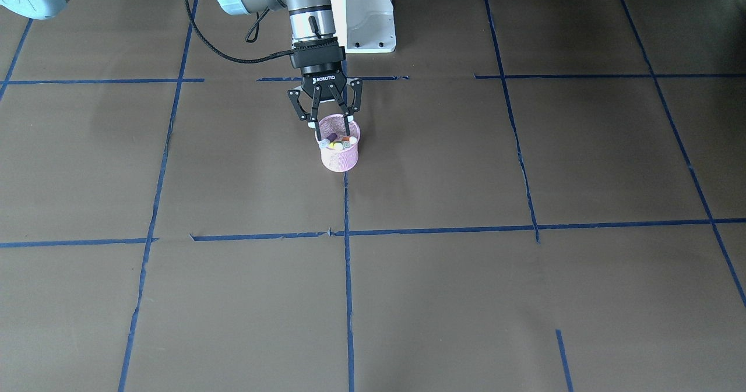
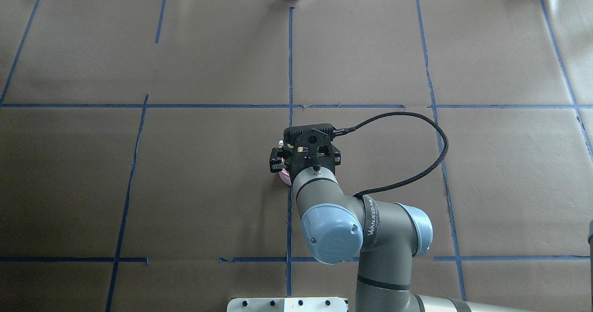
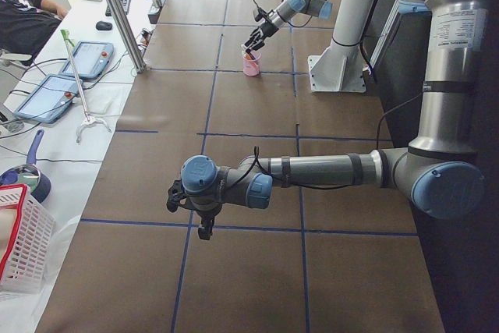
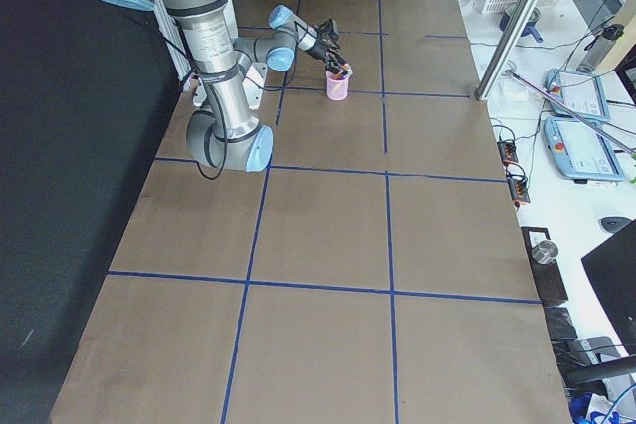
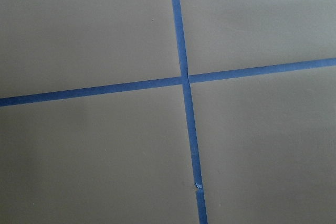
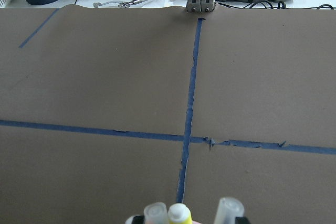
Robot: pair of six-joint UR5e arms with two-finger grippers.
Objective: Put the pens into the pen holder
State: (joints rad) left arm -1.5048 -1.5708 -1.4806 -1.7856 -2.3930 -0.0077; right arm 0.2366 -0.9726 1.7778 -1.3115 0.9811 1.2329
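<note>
The pen holder [image 1: 338, 158] stands upright on the brown counter [image 1: 524, 299] a little above the middle of the front-facing view, on the long blue tape line [image 1: 348, 275] that runs up the frame; it is pink wire mesh, and in the overhead view only a pink sliver of it shows under the wrist of the arm above it. The pens [image 1: 337, 143] are inside it with their ends up, leaning together near the rim; a yellow end, a reddish one and pale caps can be made out, and how many there are is not plain. The right wrist view catches the same ends along its bottom edge, two clear caps on either side of a yellow one, with brown paper and a tape cross beyond.

The right pincer [image 1: 331, 130] hangs over the cup, pointing down at a slant; its fingers are spread to about the cup's width and reach to the rim, one tip dipping inside on the frame's right, and nothing is seen pinched between them, so it is released.

The left pincer [image 3: 178, 195] shows only in the left side view, low and left of centre, held above bare paper well apart from the cup; it is released; its wrist camera sees only a crossing of tape lines.
</note>
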